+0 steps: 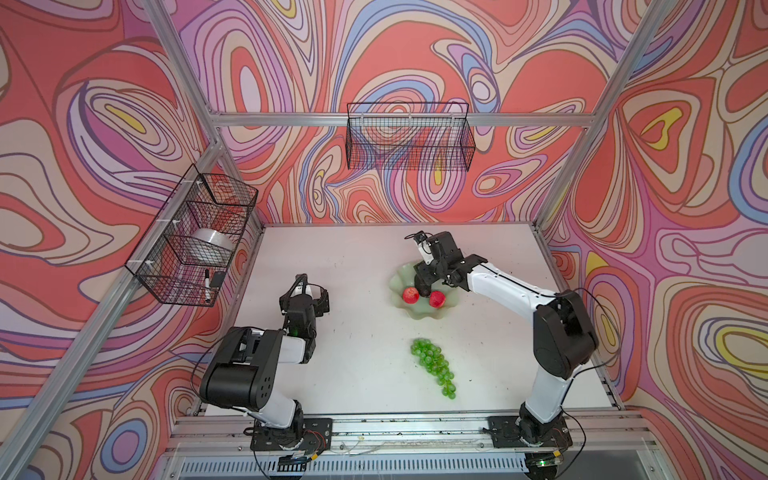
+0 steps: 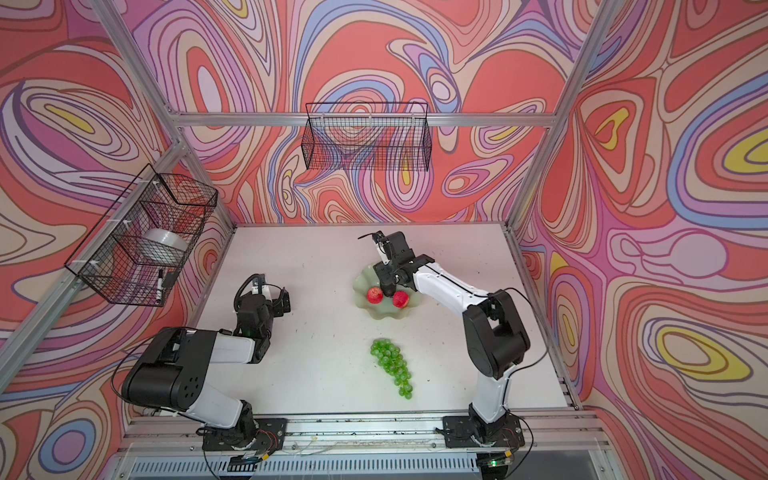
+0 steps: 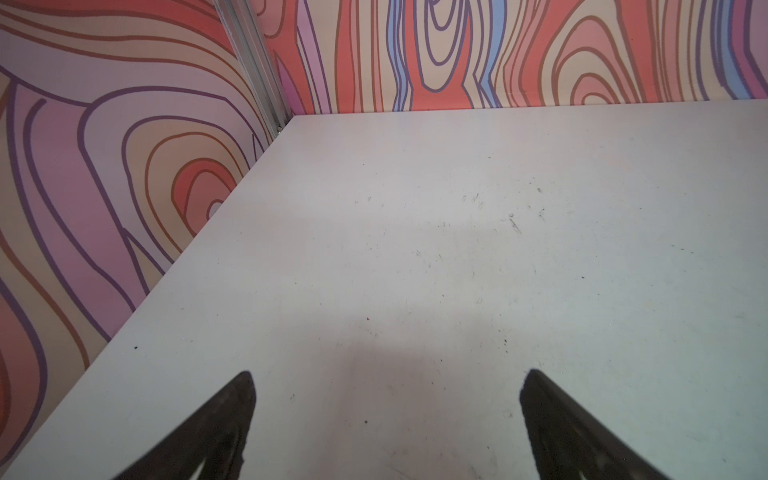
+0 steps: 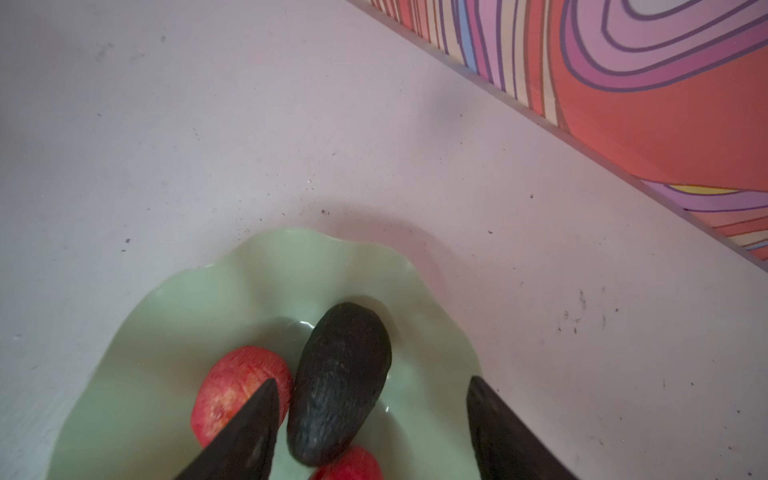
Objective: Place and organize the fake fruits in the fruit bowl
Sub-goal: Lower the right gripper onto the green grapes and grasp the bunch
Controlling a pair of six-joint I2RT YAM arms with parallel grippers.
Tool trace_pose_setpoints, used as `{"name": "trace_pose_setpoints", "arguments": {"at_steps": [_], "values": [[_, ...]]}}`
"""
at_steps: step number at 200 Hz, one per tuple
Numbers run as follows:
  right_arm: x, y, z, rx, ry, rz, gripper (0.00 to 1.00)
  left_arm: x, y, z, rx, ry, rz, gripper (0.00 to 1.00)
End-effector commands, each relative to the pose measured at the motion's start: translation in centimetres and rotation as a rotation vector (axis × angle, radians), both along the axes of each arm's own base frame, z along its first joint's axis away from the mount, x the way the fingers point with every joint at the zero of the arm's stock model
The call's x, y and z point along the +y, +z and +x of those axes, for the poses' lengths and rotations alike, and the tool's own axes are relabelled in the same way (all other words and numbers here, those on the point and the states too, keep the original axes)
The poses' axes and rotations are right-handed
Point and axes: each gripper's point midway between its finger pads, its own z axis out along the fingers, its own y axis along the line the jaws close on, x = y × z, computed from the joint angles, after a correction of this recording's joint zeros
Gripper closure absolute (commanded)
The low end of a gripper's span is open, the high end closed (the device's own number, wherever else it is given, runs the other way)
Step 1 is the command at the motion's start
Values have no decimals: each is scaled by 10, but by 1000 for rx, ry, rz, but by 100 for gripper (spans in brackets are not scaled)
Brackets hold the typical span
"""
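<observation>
Grapes [image 1: 434, 368] lie on the table [image 1: 353, 257], just on the near side of the fruit bowl [image 1: 419, 313]. Inside the bowl rest one red apple [image 1: 410, 295], a second red apple [image 1: 437, 299] and the avocado [image 4: 340, 382] (dark, between them). The right gripper [image 4: 372, 379] stands over the avocado, jaws parted. The left gripper [image 3: 390, 371], well left of the bowl, is spread apart too.

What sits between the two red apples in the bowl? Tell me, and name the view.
The avocado lies between one apple and the other apple inside the bowl, seen in the right wrist view.
</observation>
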Motion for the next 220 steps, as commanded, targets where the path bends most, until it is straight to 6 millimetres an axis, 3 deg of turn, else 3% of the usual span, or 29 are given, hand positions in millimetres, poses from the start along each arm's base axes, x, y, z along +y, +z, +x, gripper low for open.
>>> {"name": "trace_pose_setpoints", "arguments": {"at_steps": [1, 47, 75, 119, 220], "values": [[3, 6, -53, 86, 17, 31, 26, 3, 5, 3, -14, 4, 7, 0], [28, -24, -172, 262, 85, 30, 21, 2, 5, 3, -15, 3, 4, 0], [30, -45, -220, 360, 94, 42, 15, 3, 5, 3, -14, 4, 5, 0], [14, -66, -236, 400, 28, -11, 13, 3, 5, 3, -14, 3, 6, 0], [26, -126, -236, 498, -9, -63, 13, 3, 5, 3, -13, 4, 6, 0]]}}
